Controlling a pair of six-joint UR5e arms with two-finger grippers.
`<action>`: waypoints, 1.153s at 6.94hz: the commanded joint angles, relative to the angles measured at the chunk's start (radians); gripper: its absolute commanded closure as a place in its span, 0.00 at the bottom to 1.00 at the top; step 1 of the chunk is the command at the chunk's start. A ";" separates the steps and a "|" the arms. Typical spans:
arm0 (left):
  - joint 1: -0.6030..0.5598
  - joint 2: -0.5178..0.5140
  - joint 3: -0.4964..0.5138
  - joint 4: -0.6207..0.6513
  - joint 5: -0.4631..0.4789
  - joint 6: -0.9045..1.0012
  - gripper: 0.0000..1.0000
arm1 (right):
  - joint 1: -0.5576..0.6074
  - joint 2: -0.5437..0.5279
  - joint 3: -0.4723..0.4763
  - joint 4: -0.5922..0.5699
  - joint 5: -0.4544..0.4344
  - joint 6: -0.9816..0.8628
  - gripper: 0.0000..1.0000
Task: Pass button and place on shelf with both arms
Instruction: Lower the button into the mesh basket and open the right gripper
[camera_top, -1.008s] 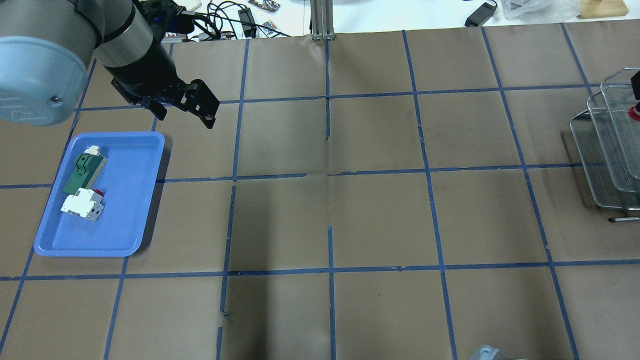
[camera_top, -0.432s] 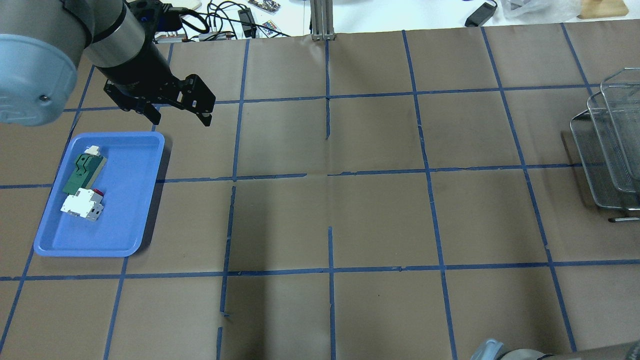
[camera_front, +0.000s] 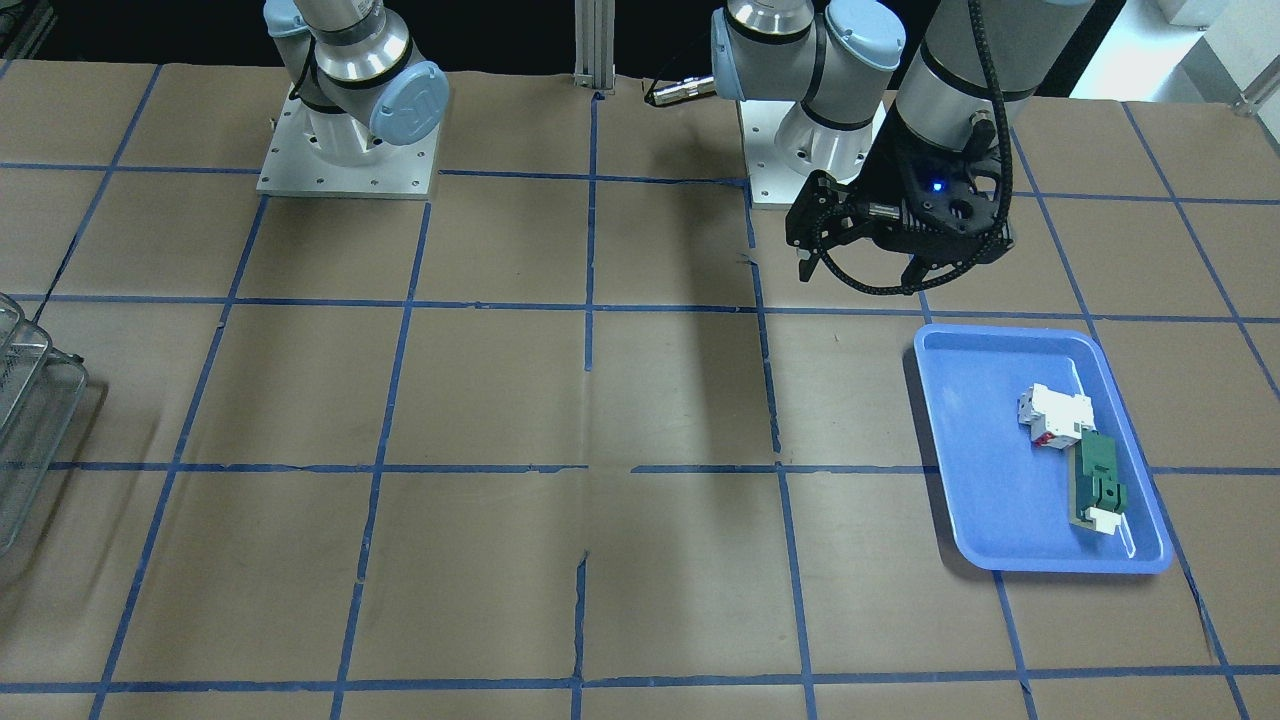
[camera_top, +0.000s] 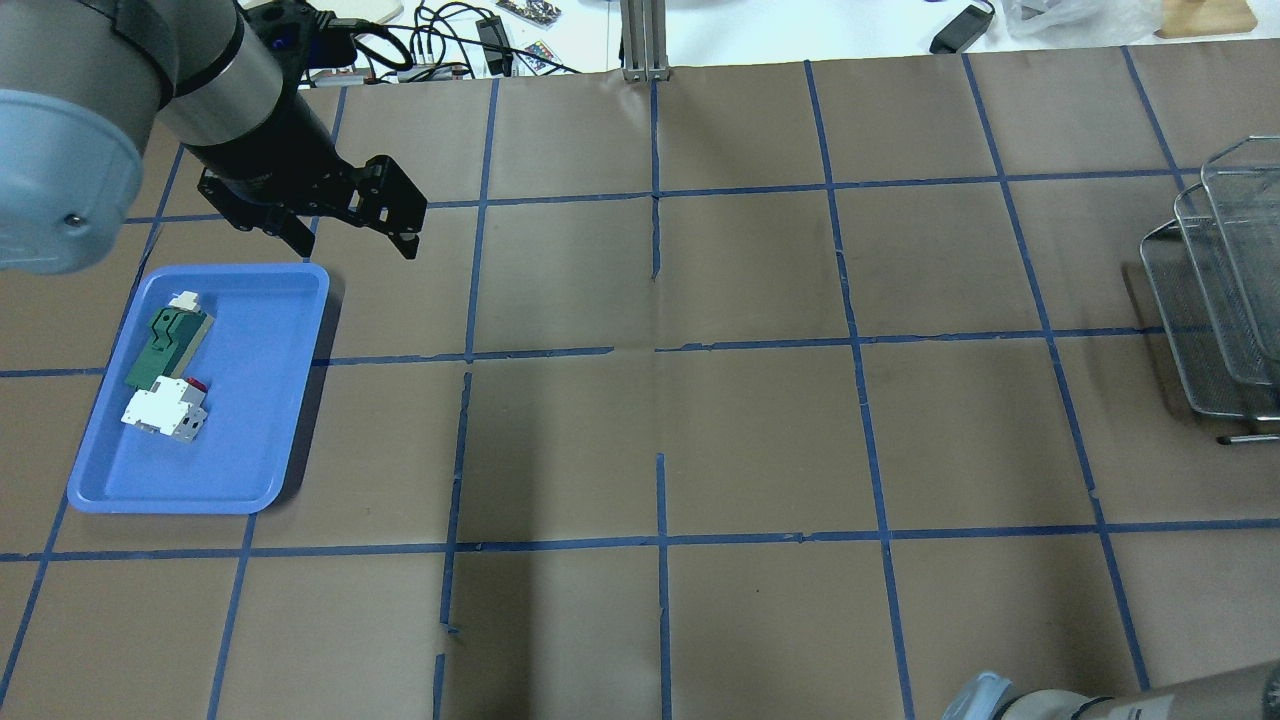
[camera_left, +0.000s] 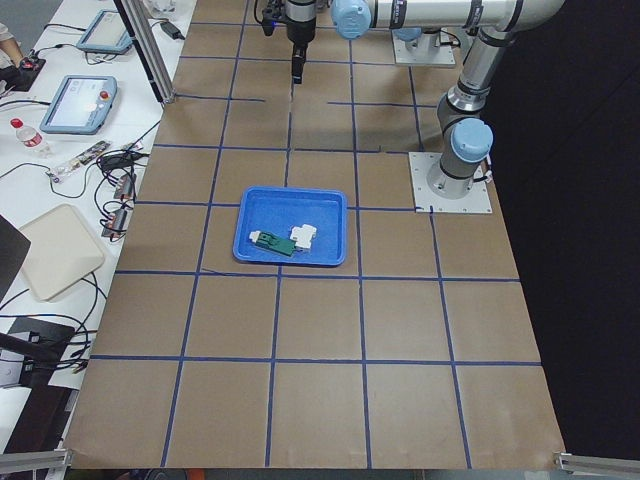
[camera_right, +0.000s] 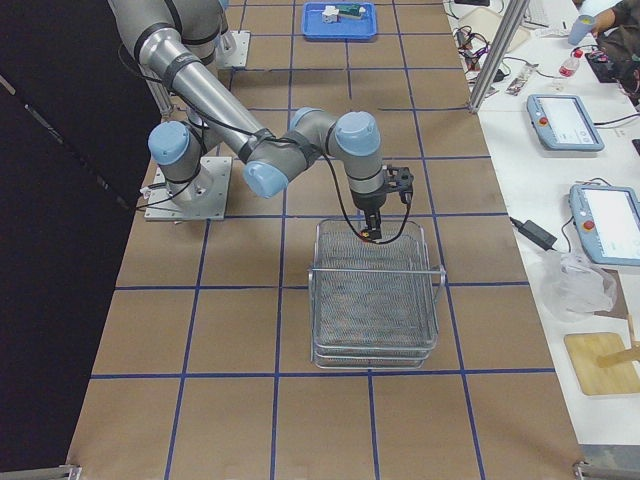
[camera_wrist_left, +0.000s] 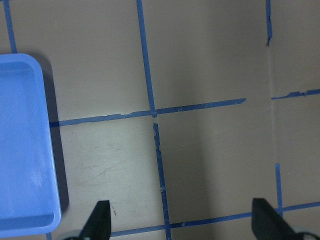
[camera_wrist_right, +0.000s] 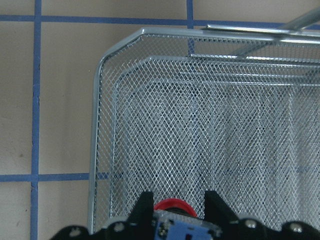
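Right gripper is closed down to a narrow gap on the button. The red cap shows between the two fingers, with the bluish-white base just behind it on the palm side. The cap appears to point away from the palm, toward the mesh. Shelf lies directly under and ahead of the fingertips, with its corner rim off to one side of the gripper. The right side view puts the gripper over the shelf's end nearest the robot base, about level with the top rim. Cannot tell which tier is beneath, nor whether the button touches the mesh yet. Step in hand, as judged: setting the button down, since the receiving arm already has it. To do it well, descend straight along the finger axis, keeping inboard of the wire rims. Bring the button to the mesh or just short of it before letting go. Part the fingers slowly and only a little, then retract along the same line. Risk: landing on the rounded cap, the button may tip or roll, so a release from height looks unwise. Left gripper is spread wide and holds nothing. It hovers over the table just beside the blue tray, with the button well apart from it.
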 joint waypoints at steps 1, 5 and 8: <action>0.000 0.007 -0.012 0.000 0.004 -0.009 0.00 | -0.016 0.005 0.001 0.033 -0.006 0.002 0.29; 0.011 0.018 -0.014 -0.011 0.007 -0.009 0.00 | -0.016 -0.073 -0.027 0.178 -0.079 0.005 0.00; 0.011 0.019 -0.014 -0.011 0.007 -0.006 0.00 | 0.018 -0.257 -0.025 0.535 -0.078 0.170 0.00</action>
